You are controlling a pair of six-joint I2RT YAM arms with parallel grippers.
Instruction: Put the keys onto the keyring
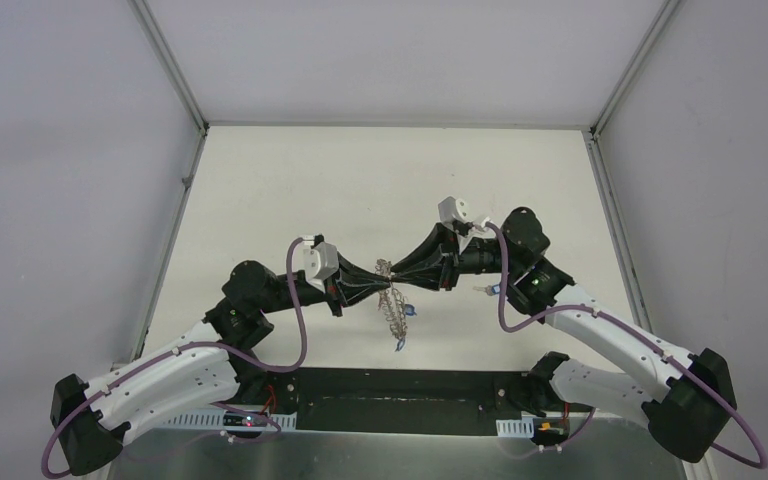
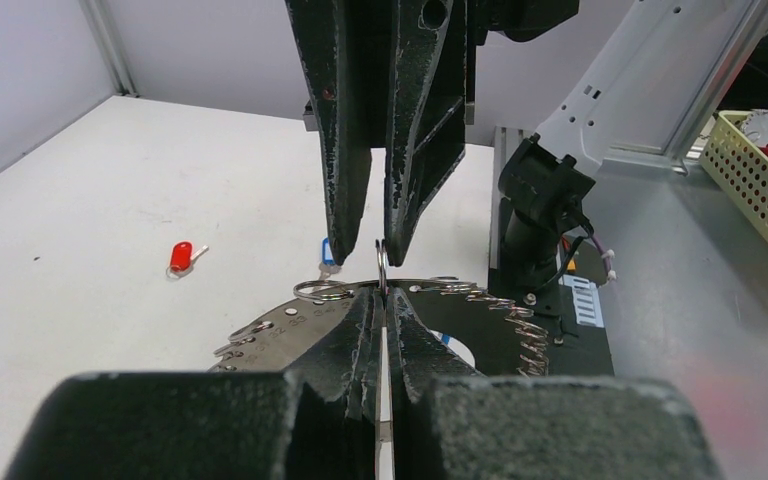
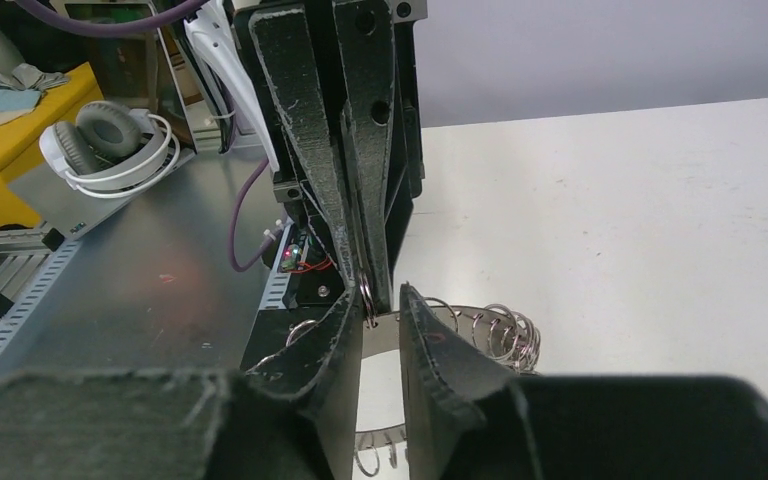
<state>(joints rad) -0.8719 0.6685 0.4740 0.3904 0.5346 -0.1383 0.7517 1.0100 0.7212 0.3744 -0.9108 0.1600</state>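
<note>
i have the keyring [image 2: 280, 335] up off the table [image 2: 80, 200], between the two grippers, which meet tip to tip at mid-table. the left gripper [image 2: 384, 300] is clenched on its flat rim, with the thin plate edge-on between the pads. the right gripper [image 2: 380, 245] comes in from the right. its jaws stand a little apart, either side of one small wire loop [image 2: 381, 262]. i see a gap in both wrist views, so i read it as not pinching.

the red key [image 2: 182, 257] lies loose on the table, well apart from the ring. a blue tag [image 2: 328, 250] shows just behind the right finger. i cannot tell whether it already hangs from a loop.

on handling, the ring looks stiff and flat and probably heavy for its size. a rim grip should therefore hold, but smooth metal may pivot or slip in the pads. the loops look like thin spring wire that will fight being pried and snap back. i'd pinch a loop near its free end. the key is tiny and light and will skate on the table, so i'd take it by the plastic tag, not the blade.
</note>
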